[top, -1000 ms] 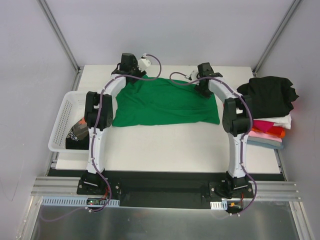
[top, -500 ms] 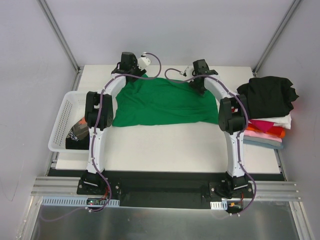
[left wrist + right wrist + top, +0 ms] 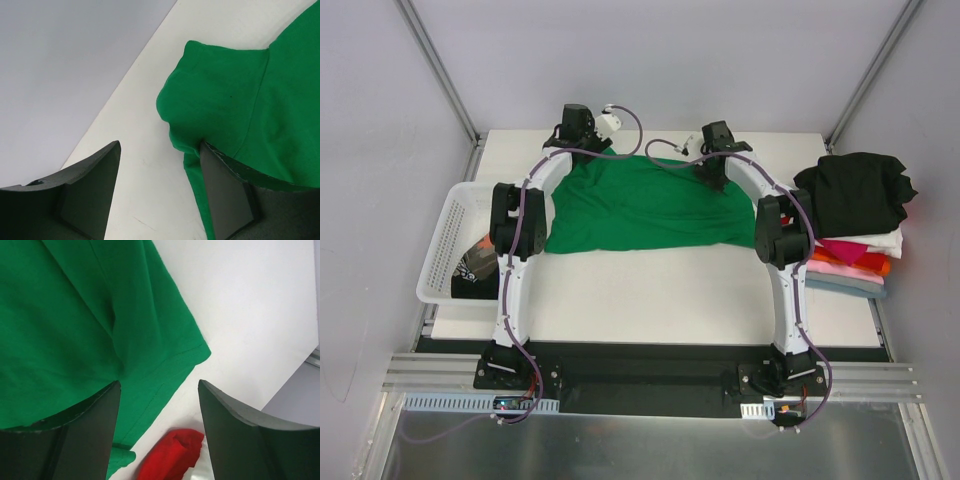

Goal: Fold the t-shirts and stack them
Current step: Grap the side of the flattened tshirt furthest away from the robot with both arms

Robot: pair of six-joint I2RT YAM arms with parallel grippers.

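Observation:
A bright green t-shirt (image 3: 645, 208) lies spread flat at the back middle of the table. My left gripper (image 3: 572, 150) is at its back left corner. In the left wrist view it (image 3: 160, 167) is open, one finger over the bare table and the other against the shirt's rumpled edge (image 3: 235, 100). My right gripper (image 3: 712, 175) is at the shirt's back right. In the right wrist view it (image 3: 159, 395) is open over the green sleeve hem (image 3: 165, 355), holding nothing. A bit of red cloth (image 3: 170, 455) shows below the jaws.
A stack of folded t-shirts (image 3: 855, 225) stands at the right edge, black on top, then white, red, pink and grey-blue. A white mesh basket (image 3: 445, 235) at the left edge holds a dark printed shirt (image 3: 475, 268). Grey walls close in the back and sides.
My right gripper has moved a little left and back along the shirt's back right edge. The left arm has stayed where it was.

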